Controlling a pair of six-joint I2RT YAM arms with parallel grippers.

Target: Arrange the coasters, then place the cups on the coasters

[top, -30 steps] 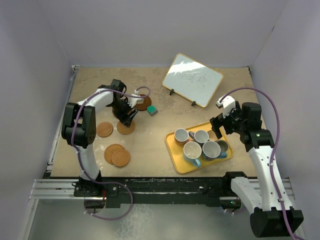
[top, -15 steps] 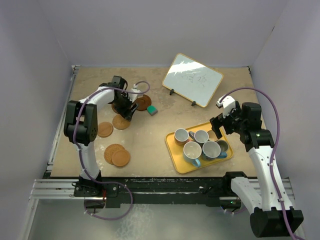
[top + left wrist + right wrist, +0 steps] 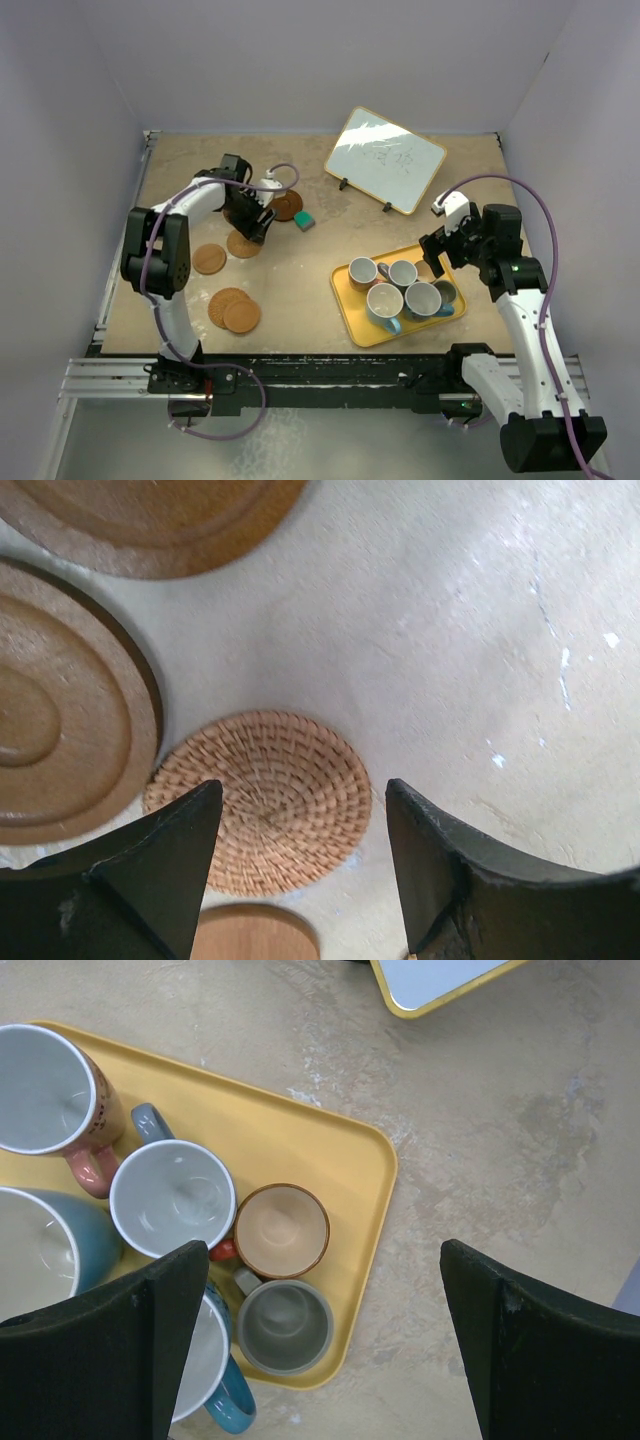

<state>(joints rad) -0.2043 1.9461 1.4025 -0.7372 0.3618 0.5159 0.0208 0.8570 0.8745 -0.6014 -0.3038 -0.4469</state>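
The left gripper, half-open and empty, framed a round woven-straw coaster; it needed to descend squarely astride the rim before pinching. The right gripper gaped wide.

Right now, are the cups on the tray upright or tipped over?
Upright: the cups on the yellow tray all show round open mouths and pale insides facing the right wrist camera.

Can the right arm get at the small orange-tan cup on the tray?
Probably yes: its fingers stand open above the tray's corner, and nothing covers the orange-tan cup. The grey cup sits close beside it, so finger room looks tight.
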